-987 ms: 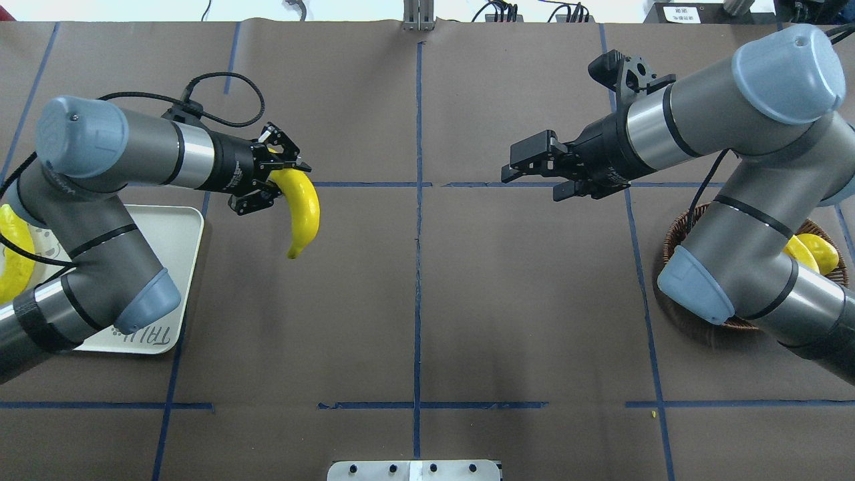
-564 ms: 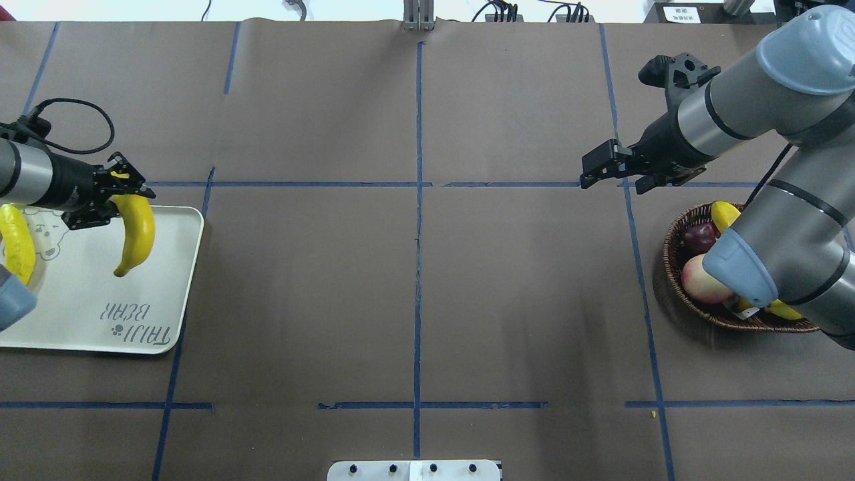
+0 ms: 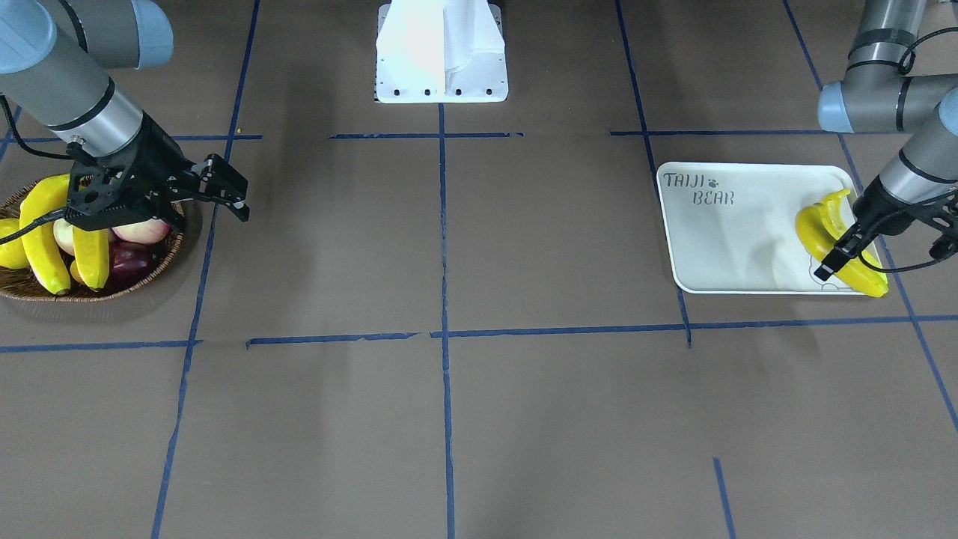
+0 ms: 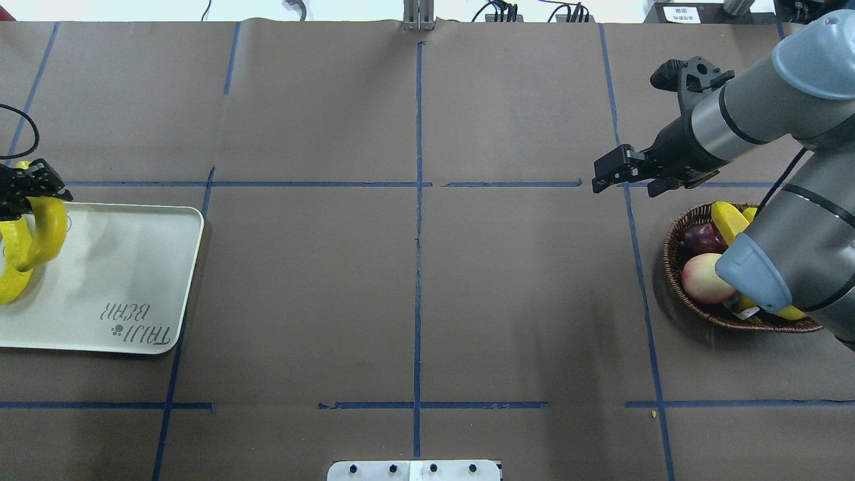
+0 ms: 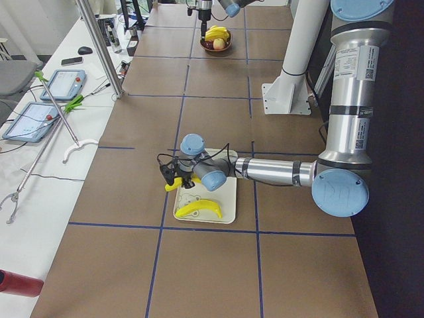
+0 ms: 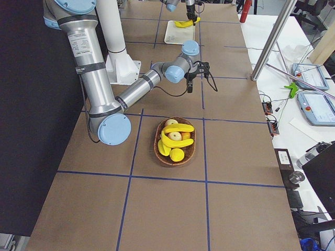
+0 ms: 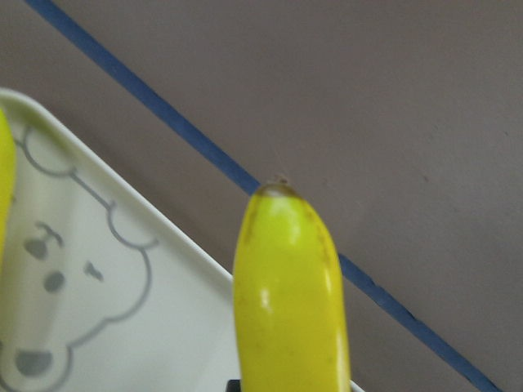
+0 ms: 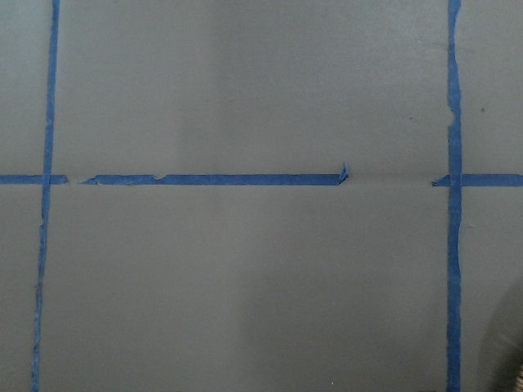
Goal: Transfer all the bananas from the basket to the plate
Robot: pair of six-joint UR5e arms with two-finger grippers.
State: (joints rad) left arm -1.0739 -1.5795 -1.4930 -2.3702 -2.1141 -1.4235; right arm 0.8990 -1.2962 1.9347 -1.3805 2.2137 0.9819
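My left gripper (image 4: 27,194) is shut on the stem end of a yellow banana (image 4: 48,230). It hangs over the far left end of the off-white plate (image 4: 120,267), close beside a second banana (image 4: 10,274) lying there. The left wrist view shows the held banana (image 7: 290,302) beside the plate's bear drawing (image 7: 73,302). Across the table, my right gripper (image 4: 621,180) is open with nothing in it, just past the basket's (image 4: 670,257) far rim. In the front-facing view two bananas (image 3: 41,239) lie in the basket (image 3: 150,277).
The basket also holds a peach (image 4: 705,279), a dark red apple (image 4: 699,235) and a round yellow fruit (image 6: 177,155). Blue tape lines grid the brown table. A white mounting plate (image 4: 414,470) sits at the near edge.
My left gripper has carried the banana leftward from mid-table to over the plate's far end, beside the banana lying there. My right arm has drawn back rightward toward the basket, still open.
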